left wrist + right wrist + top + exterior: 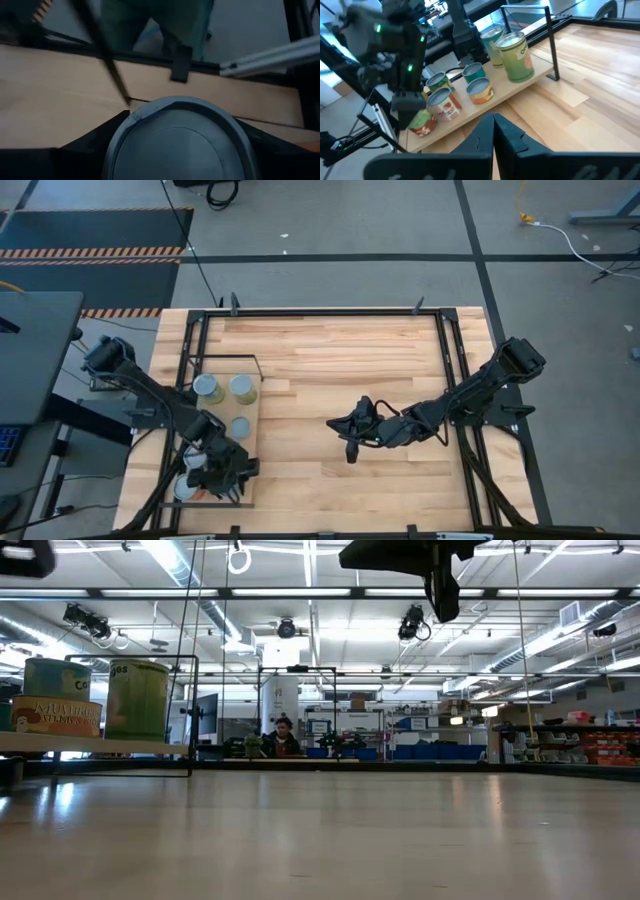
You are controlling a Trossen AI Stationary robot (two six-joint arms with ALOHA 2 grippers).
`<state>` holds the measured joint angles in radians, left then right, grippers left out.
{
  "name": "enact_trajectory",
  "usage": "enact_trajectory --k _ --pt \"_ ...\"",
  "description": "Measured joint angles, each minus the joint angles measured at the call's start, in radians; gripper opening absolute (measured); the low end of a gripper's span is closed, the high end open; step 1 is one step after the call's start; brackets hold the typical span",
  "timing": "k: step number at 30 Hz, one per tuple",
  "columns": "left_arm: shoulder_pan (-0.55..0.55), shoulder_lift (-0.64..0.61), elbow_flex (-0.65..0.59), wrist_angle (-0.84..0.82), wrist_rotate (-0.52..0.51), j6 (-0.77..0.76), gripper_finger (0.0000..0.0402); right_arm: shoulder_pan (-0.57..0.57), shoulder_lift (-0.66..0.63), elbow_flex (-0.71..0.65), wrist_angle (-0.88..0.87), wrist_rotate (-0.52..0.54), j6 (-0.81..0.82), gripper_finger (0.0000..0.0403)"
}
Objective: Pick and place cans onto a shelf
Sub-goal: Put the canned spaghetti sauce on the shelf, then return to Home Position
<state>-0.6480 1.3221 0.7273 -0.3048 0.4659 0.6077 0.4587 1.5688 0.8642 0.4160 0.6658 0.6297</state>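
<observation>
1. Closest in, the left gripper sits low over the near end of the shelf, its fingers spread round a grey-topped can that fills the left wrist view; they look to be grasping it, though whether the can is already resting on the board I cannot tell.
2. Just beside it, several more cans crowd that end of the shelf, all standing upright. Letting go or pulling back carelessly could knock a neighbour over, or push it off the shelf's edge.
3. Farther along the shelf stand a small can and then two taller ones, green and blue-grey, under a thin black frame. A high exit by the left arm could snag that frame.
4. Out over the middle of the counter, well apart from the shelf, the right gripper waits with fingers clenched on nothing.
5. Beyond the counter, a person is at a desk across the room.
</observation>
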Motion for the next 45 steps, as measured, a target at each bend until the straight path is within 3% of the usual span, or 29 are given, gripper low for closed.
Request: enact_trajectory --k 23,37,45 --pt "-0.025 0.014 0.007 -0.051 -0.076 -0.125 0.0313 0.000 0.000 0.000 -0.013 0.018 -0.012 0.0064" --pt "-0.080 0.004 0.161 -0.253 -0.194 -0.125 0.0314 0.000 0.000 0.000 -0.011 0.013 -0.030 0.0064" --pt "-0.107 0.004 0.256 -0.289 -0.216 -0.075 0.0314 -0.013 0.000 0.000 -0.005 0.013 -0.027 0.0064"
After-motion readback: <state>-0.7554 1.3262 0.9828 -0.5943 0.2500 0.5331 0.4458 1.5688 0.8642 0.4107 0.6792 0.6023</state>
